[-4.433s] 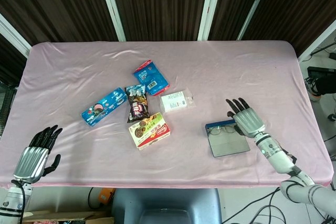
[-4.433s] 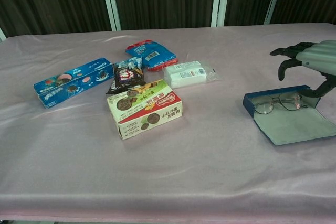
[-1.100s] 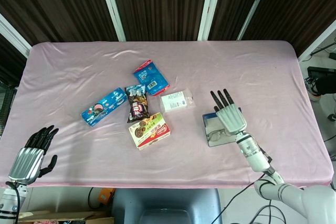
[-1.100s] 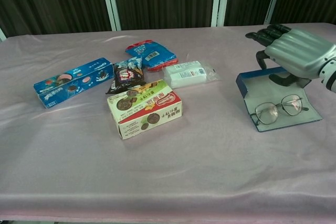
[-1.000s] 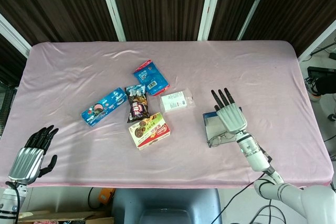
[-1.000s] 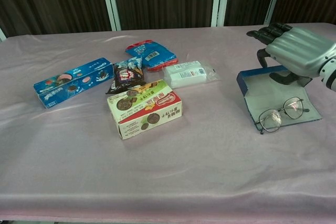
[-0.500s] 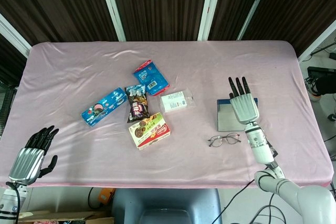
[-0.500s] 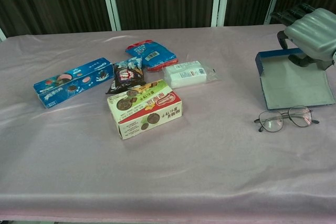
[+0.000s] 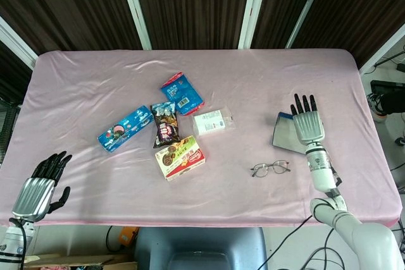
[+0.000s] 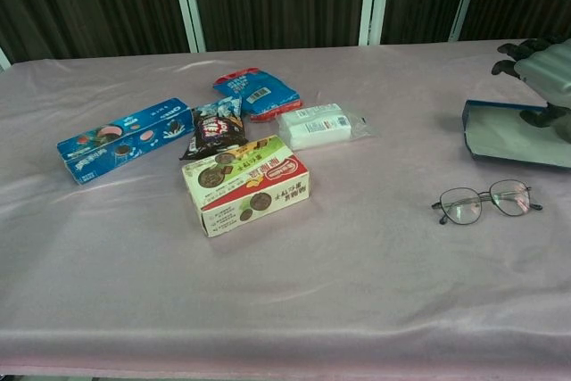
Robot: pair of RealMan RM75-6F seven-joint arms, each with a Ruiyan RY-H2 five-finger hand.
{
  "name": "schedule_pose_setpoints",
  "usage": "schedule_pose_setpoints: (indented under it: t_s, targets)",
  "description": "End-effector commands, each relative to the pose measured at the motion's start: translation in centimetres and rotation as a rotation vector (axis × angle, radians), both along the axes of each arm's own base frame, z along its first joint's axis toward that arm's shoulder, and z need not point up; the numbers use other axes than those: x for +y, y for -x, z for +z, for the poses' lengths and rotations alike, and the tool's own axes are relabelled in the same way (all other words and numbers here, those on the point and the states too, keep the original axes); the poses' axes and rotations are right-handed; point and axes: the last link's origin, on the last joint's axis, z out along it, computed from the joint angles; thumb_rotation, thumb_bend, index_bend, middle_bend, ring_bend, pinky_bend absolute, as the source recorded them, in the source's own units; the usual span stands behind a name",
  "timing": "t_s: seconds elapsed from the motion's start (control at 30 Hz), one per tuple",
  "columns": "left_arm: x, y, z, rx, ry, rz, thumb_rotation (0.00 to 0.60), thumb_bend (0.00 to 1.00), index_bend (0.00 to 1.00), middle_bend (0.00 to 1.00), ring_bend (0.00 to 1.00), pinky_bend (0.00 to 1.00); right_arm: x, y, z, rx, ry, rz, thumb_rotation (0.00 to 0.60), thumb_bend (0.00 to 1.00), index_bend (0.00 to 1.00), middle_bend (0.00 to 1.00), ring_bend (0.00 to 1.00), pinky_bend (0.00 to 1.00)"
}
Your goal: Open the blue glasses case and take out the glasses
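Head view: the round, thin-rimmed metal glasses (image 9: 271, 169) are seen lying out of the case on the pink cloth-covered counter (image 9: 114, 184), lenses side by side with the long axis running left to right and the temples folded behind. In the chest view the glasses (image 10: 487, 202) are set near the right edge, nearer than the open blue glasses case (image 10: 513, 134) and apart from it.

The case (image 9: 286, 135) is at the far right, its pale grey lining turned up and its blue rim facing left; whether any of it rests on the cloth cannot be told. The right hand (image 9: 307, 125) is laid over the case's right side with the fingers straight and pointing far; in the chest view the right hand (image 10: 541, 69) is seen open over the case's far right edge, dark fingertips above it and the thumb below.

The left hand (image 9: 39, 188) is kept at the near left corner, empty, with the dark fingers spread.

Left of centre a cluster of snacks is laid: a long blue biscuit box (image 9: 124, 128), a dark snack packet (image 9: 165, 124), a blue and red pouch (image 9: 181, 93), a white wrapped packet (image 9: 211, 121) and a red and green cookie box (image 9: 180, 157).
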Motion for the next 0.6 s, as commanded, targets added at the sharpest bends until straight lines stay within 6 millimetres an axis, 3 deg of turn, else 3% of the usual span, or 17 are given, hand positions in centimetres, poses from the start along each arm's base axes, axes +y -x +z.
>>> schedule_pose_setpoints:
  t_s: [0.03,0.2,0.43,0.6]
  targets:
    - [0.1,0.0,-0.1,0.001,-0.001,0.001,0.6,0.44,0.0,0.01,0.02,0.14,0.0,0.1,-0.1,-0.05,-0.034,-0.015,0.6,0.52,0.17,0.0,0.0,0.0]
    - [0.0,0.0,0.0,0.0,-0.004,0.001,0.6,0.44,0.0,0.01,0.02,0.13,1.1,-0.8,0.2,-0.128,-0.072,0.051,0.6,0.52,0.17,0.0,0.0,0.0]
    - [0.0,0.0,0.0,-0.006,-0.005,0.002,0.6,0.44,0.0,0.01,0.02,0.14,5.6,-3.5,0.7,-0.236,-0.276,0.216,0.6,0.52,0.32,0.0,0.0,0.0]
    - [-0.1,-0.1,-0.1,0.003,-0.008,-0.005,0.6,0.44,0.0,0.01,0.02,0.14,8.8,-4.6,1.2,-0.221,-0.395,0.276,0.6,0.52,0.42,0.0,0.0,0.0]
